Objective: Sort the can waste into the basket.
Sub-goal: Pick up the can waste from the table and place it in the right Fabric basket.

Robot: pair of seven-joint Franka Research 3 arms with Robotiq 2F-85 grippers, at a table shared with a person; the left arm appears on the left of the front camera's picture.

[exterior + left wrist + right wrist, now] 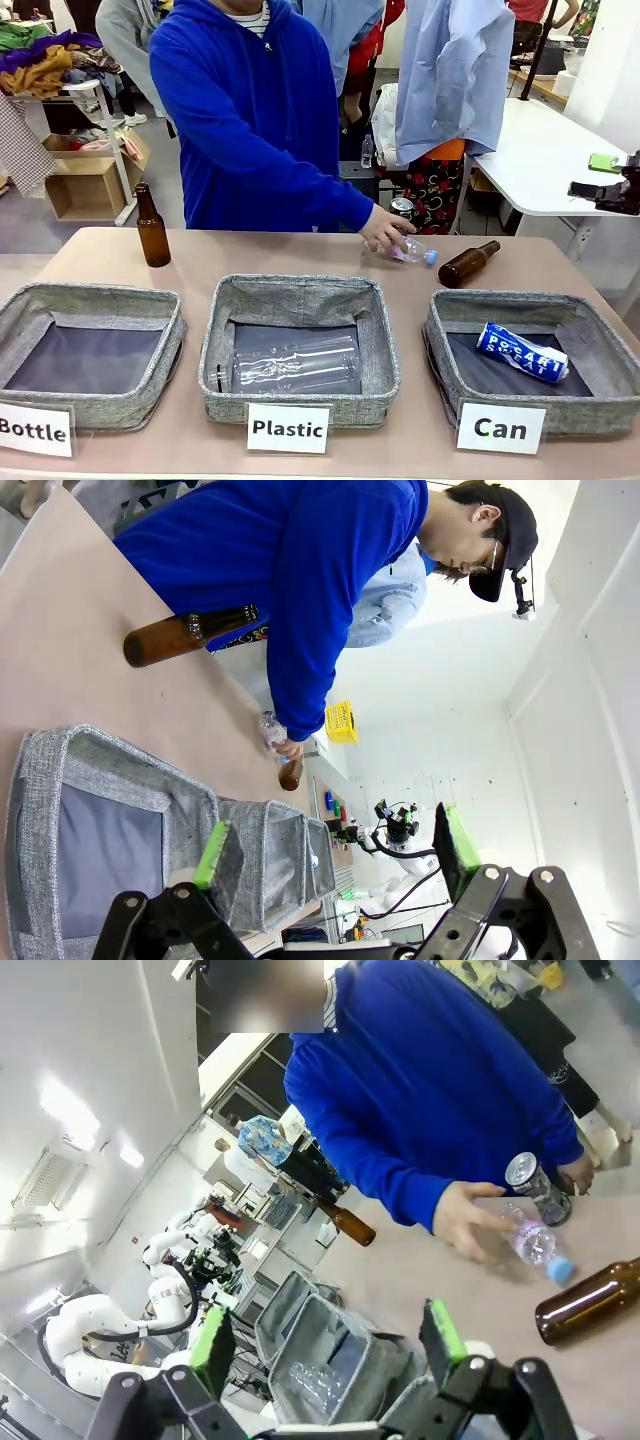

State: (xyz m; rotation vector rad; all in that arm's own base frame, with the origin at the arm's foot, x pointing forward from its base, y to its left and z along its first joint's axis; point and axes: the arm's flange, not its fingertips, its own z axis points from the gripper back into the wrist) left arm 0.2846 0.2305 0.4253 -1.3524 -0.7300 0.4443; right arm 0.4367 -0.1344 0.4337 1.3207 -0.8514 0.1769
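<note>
The blue Pocari Sweat can lies on its side inside the grey "Can" basket at the front right. The dark grey and silver can stands upright on the far side of the table, just behind the person's hand. That hand rests on a small clear plastic bottle. My left gripper is open and empty, high above the baskets. My right gripper is open and empty too, well back from the cans.
The "Plastic" basket in the middle holds a clear bottle. The "Bottle" basket sits at the left. One brown bottle stands at the far left; another lies behind the "Can" basket.
</note>
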